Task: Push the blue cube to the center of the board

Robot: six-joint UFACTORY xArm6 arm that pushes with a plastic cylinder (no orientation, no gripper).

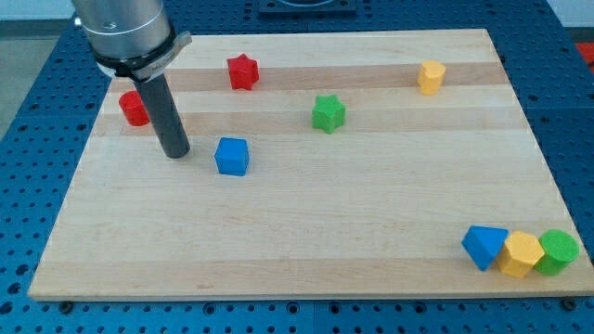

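The blue cube (232, 156) sits on the wooden board (306, 232), left of the board's middle. My tip (175, 153) rests on the board just to the cube's left, a small gap apart from it. The dark rod rises from the tip up to the grey arm at the view's top left.
A red cylinder (134, 109) stands behind the rod at the left. A red star (242, 71), a green star (328, 113) and a yellow block (431, 77) lie toward the top. A blue block (484, 247), a yellow block (522, 254) and a green cylinder (558, 251) cluster at the bottom right.
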